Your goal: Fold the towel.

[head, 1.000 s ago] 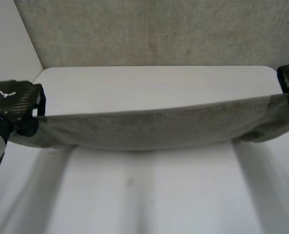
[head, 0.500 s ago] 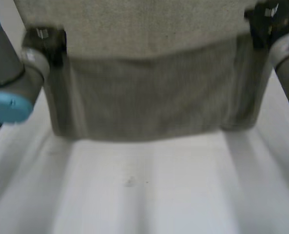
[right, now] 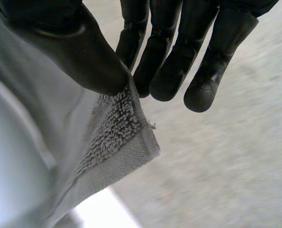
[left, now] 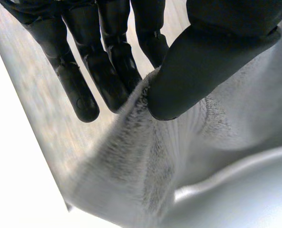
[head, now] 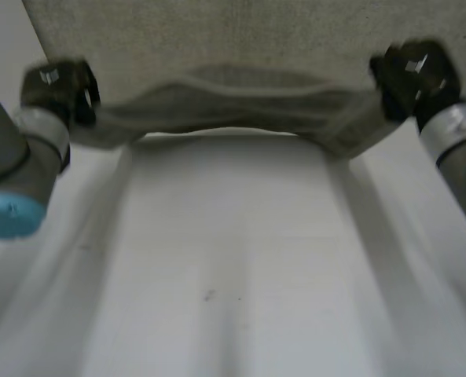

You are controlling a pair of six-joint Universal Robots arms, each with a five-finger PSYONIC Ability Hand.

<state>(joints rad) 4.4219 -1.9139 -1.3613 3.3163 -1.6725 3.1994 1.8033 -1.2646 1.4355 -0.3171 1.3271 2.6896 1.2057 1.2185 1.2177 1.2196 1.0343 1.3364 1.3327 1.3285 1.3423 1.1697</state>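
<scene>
A grey-green towel [head: 233, 106] hangs stretched between my two hands at the far edge of the white table [head: 233, 259], billowing upward in the middle. My left hand [head: 56, 86] pinches the towel's left end. In the left wrist view the thumb [left: 198, 71] presses the terry cloth [left: 141, 161] against straight fingers [left: 107, 71]. At the other end, my right hand [head: 409, 75] holds the towel. The right wrist view shows its thumb [right: 79, 52] clamping a hemmed corner [right: 119, 137] against the fingers [right: 179, 57].
A grey textured wall rises beyond the table's far edge. My grey forearms with light-blue caps [head: 9, 212] flank the table at both sides. The white tabletop stretches bare toward the camera.
Both hands have carried the towel away from the camera, from the table's middle to its far edge. The cloth, briefly hanging wide, is now bunched into a narrow band.
</scene>
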